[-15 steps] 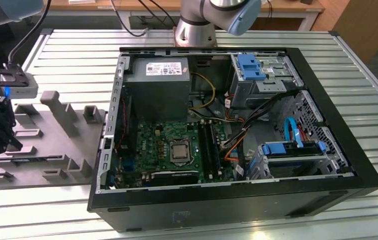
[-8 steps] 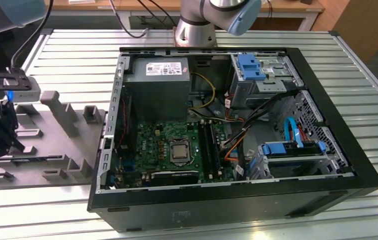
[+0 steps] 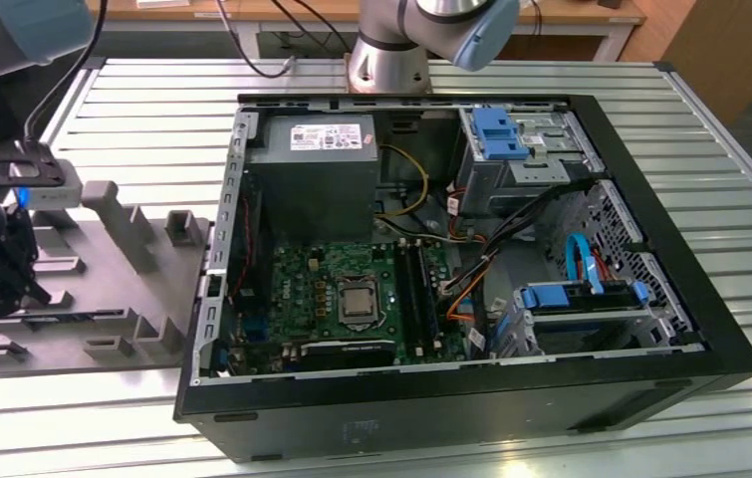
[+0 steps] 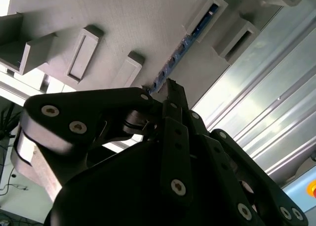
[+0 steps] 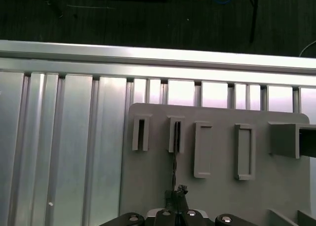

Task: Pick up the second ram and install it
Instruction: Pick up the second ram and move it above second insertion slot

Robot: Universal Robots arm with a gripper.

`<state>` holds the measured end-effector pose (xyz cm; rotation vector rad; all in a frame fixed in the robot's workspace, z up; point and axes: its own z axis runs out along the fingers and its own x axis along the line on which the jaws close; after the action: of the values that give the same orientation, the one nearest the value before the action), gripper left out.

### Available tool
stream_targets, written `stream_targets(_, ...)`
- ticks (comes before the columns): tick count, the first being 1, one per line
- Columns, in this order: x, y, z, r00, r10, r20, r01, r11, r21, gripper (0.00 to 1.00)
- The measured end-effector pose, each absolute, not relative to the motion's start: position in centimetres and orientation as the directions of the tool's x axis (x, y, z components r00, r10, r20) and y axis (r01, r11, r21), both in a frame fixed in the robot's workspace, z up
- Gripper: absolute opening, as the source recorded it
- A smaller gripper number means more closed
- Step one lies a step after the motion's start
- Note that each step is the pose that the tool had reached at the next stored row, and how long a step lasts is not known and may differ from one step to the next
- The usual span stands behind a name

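Second ram (image 5: 174, 161) stands on its thin edge in a slot of the grey fixture (image 3: 124, 299), at the 9 o'clock side of the slatted tabletop (image 3: 149, 119) in the exterior view. The gripper (image 3: 1, 284) is down over that fixture. In both wrist views the jaws look drawn together on the stick's near end, pinching the second ram while it sits in its slot. Its long axis runs straight away from the jaws and parallel to the tabletop's slats, so on the exterior view's 9-to-3 line. Right beside the fixture, toward 3 o'clock, lies the open computer case (image 3: 415, 423), with the grey power supply (image 3: 316, 169) at its 12 o'clock end. The green board (image 3: 303, 289) sits below that, with dark slots (image 3: 418, 294) beside its socket.
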<state>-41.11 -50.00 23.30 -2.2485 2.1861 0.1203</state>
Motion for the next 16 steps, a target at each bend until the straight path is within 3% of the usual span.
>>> stream_targets(16,-41.5,-50.0,21.6,0.027,-0.998,-0.057,-0.998,-0.03,0.051,0.11)
